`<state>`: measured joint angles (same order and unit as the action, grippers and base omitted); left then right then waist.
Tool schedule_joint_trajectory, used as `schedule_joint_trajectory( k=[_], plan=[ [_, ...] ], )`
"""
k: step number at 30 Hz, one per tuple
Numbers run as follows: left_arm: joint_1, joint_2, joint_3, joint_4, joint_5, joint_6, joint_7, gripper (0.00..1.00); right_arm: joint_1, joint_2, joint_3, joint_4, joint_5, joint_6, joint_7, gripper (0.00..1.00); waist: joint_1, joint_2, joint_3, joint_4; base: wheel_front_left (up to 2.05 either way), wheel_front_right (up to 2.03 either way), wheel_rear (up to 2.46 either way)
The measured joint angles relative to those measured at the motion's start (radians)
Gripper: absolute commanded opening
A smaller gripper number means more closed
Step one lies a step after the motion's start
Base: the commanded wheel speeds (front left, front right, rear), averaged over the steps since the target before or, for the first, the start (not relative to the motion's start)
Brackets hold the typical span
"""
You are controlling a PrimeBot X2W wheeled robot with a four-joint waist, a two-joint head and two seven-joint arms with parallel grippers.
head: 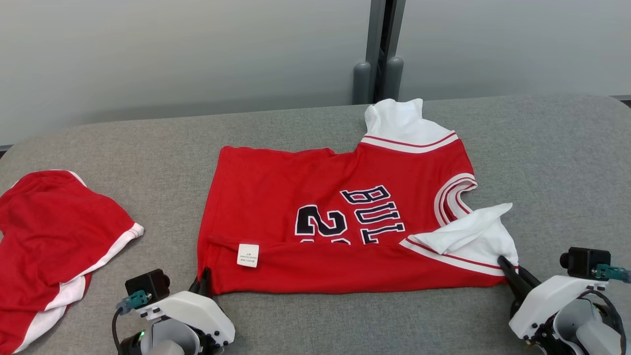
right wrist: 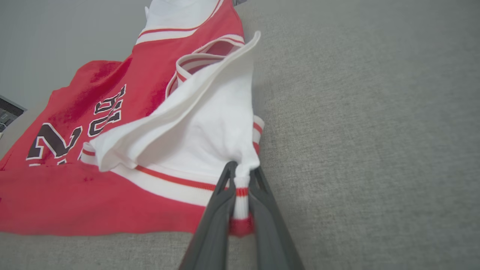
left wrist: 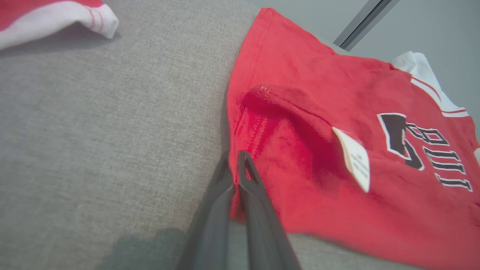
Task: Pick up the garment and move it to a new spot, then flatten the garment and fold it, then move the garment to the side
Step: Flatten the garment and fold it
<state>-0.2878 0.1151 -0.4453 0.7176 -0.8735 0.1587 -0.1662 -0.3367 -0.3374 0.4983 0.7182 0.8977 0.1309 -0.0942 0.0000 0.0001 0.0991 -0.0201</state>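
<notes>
Garment (head: 335, 207) is pinched at both near corners by your left claw (head: 204, 282) and right claw (head: 508, 268), and these thin edge grips may slip if you lift unevenly.

two red-and-white garments — one jersey (head: 340, 217) and one other garment (head: 49, 236). one white label (head: 248, 255) on the jersey. one grey table (head: 542, 162). two grippers — the left gripper (head: 204, 278) and the right gripper (head: 508, 265), each with two dark fingers (left wrist: 258, 210). two grey posts (head: 362, 81) at the back.
</notes>
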Motion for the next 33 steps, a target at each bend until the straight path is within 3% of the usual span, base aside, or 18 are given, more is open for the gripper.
schedule_joint_trajectory(
  k=[16,27,33],
  plan=[
    [0.118,0.039,-0.017,-0.181,-0.010,0.019,0.030,0.00,-0.005,-0.111,0.066,-0.050,0.023,0.000,0.049,0.00,0.0000,0.0000,-0.067,0.024,0.00,0.00,0.00],
    [0.236,0.080,-0.061,-0.341,0.000,0.082,0.098,0.00,0.046,-0.211,0.083,-0.114,0.061,0.000,0.181,0.00,0.0000,0.0000,-0.112,0.038,0.00,0.00,0.00],
    [0.299,0.105,-0.085,-0.422,0.009,0.115,0.132,0.00,0.093,-0.226,0.048,-0.130,0.077,0.000,0.231,0.00,0.0000,0.0000,-0.125,0.042,0.00,0.00,0.00]
  ],
)
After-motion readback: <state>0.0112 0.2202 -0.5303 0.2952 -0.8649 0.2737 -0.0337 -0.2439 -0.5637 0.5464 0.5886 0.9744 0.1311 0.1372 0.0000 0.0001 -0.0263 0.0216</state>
